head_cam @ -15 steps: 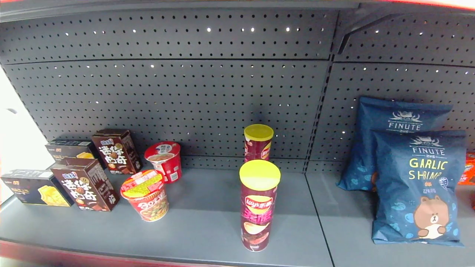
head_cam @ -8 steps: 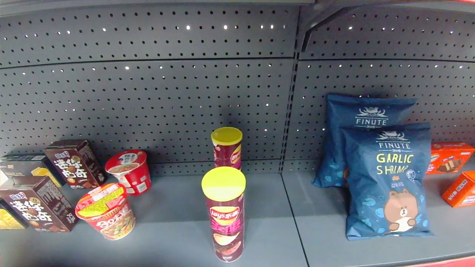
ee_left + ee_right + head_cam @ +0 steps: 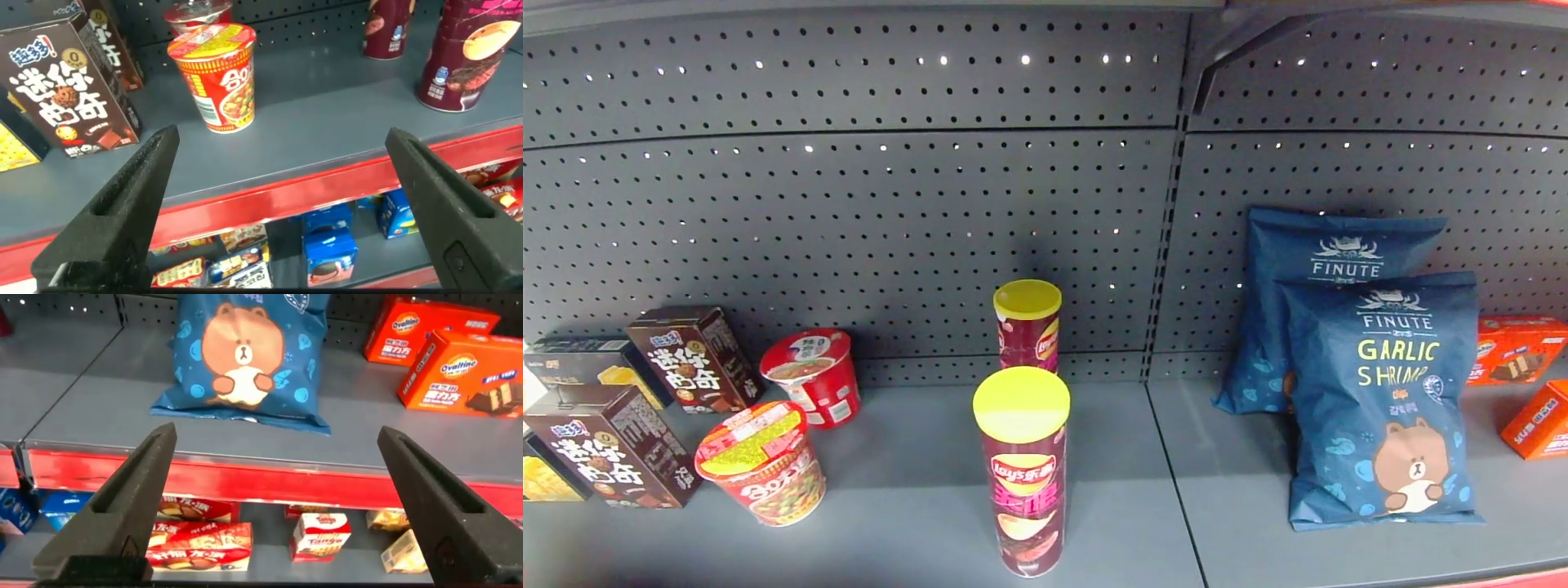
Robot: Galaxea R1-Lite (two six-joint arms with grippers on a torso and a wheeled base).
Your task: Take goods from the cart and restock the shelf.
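Plainly, the goods already stocked stood on the shelf [image 3: 915, 498]. The front chip can [image 3: 1023, 474] was upright near its front edge, with a second can [image 3: 1027, 327] behind it at the back wall. Such a can looked light, stiff and smooth but tall enough to topple, so a hold around mid-body seemed best. The blue bags [image 3: 1380, 400] to the right looked soft and crushable, likely better taken by the top seam. A noodle cup [image 3: 760, 465] sat left of the cans. The left pincer [image 3: 282, 139] and right pincer [image 3: 278, 433] both hung released and empty before the shelf's front edge. The head view gave the pegboard [image 3: 890, 204] and the cans' yellow lids, while the wrist views gave the red lip [image 3: 327, 192] and the packets [image 3: 204, 543] on the tier beneath.
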